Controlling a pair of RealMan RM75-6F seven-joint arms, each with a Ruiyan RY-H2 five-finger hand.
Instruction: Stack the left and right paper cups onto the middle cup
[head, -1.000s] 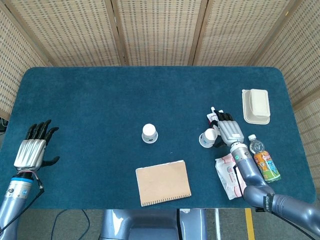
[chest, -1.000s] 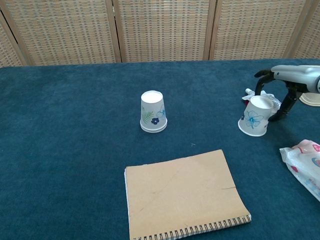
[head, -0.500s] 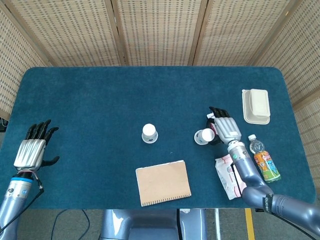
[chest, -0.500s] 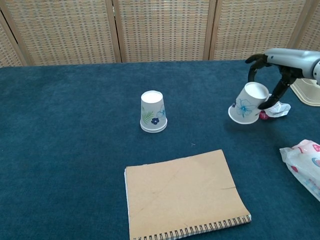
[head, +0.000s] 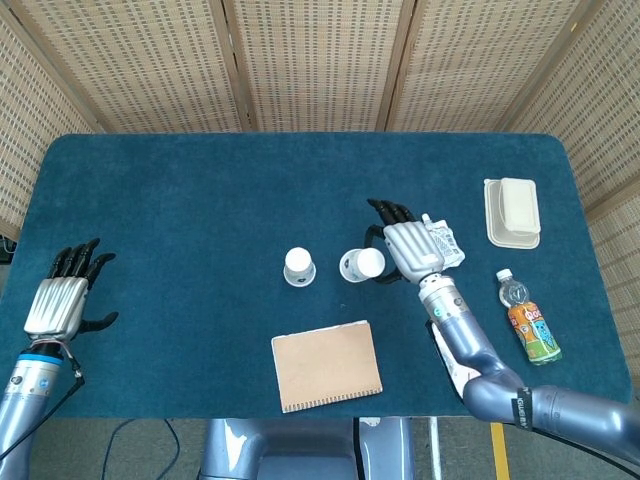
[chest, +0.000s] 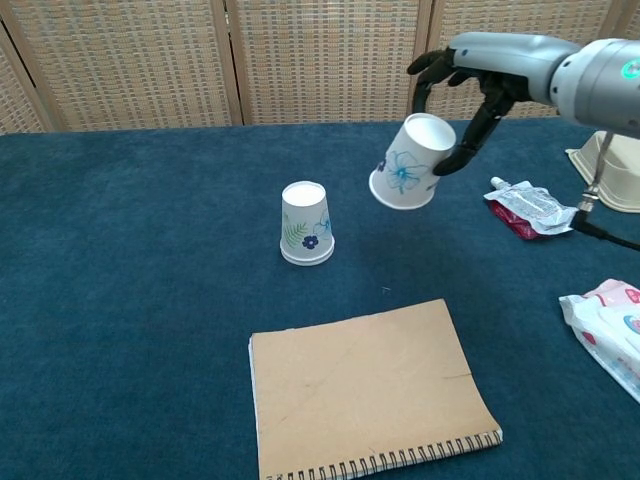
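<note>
The right hand (chest: 470, 95) grips a paper cup (chest: 410, 162) printed with a blue flower, holding it in the air, mouth down and tilted, with its flat base toward the palm. In the head view this cup (head: 362, 264) sits just at 3 o'clock of the middle cup (head: 298, 266), near it but apart, and the right hand (head: 405, 245) lies on the cup's 3 o'clock side. The middle cup (chest: 306, 223) stands upside down on the blue table (chest: 130, 290), showing a green leaf and a small dark flower. At 6 o'clock of it lies a brown spiral notebook (chest: 370, 388), flat on the table. The left hand (head: 65, 296) is at the table's 9 o'clock edge, holding nothing, its dark fingers spread apart. Toward 3 o'clock of the right hand lies a crumpled snack pouch (chest: 530, 208), and farther out a cream lidded container (head: 513, 211). Near the table's 4 o'clock corner are a small bottle (head: 524, 317) with an orange label, lying down, and a wet-wipe pack (chest: 610, 327).
</note>
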